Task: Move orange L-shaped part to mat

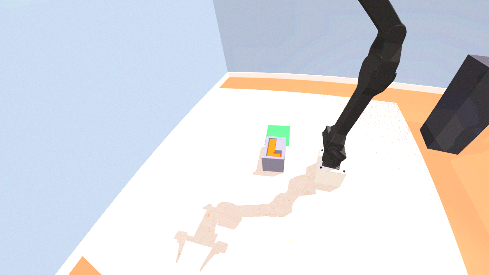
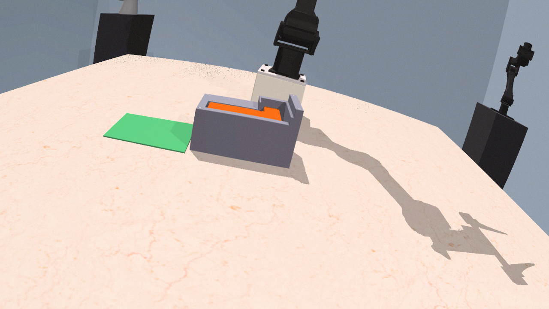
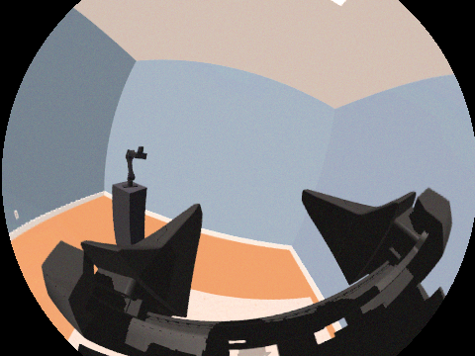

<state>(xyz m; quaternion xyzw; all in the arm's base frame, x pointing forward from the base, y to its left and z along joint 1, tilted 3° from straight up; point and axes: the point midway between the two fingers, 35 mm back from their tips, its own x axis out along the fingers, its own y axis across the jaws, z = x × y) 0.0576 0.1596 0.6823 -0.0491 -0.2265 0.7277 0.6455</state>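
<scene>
Top view: the black arm (image 1: 379, 68) (image 2: 295, 34) runs out of the picture at the upper edge, so its gripper (image 3: 253, 202) is cut off there. Same in the exterior view; only the lower arm shows above the pale base block (image 1: 329, 178) (image 2: 278, 87). Wrist view: both fingers in sight, dark and hard to separate from the housing; black corners trim the round picture. Neither tray, part nor mat can be made out in that one. Pocket floor hidden under the part; in the exterior view the tray's near wall covers the part's sides.

Gripper: fingers spread wide apart, nothing between them.

Orange part (image 1: 271, 147) (image 2: 245, 111): L-shaped, bright, lying flat in the pocket of the grey tray (image 1: 273, 164) (image 2: 241, 134). Long bar reaches toward the mat end; the short foot turns off at the opposite end. Top face visible, no tilt apparent.

Green mat (image 1: 279, 131) (image 2: 147, 132): flat on the pale table (image 1: 293, 235) (image 2: 230, 230), beside the tray, partly hidden behind it from above. A patch of shade lies on the mat's tray-side portion.
</scene>
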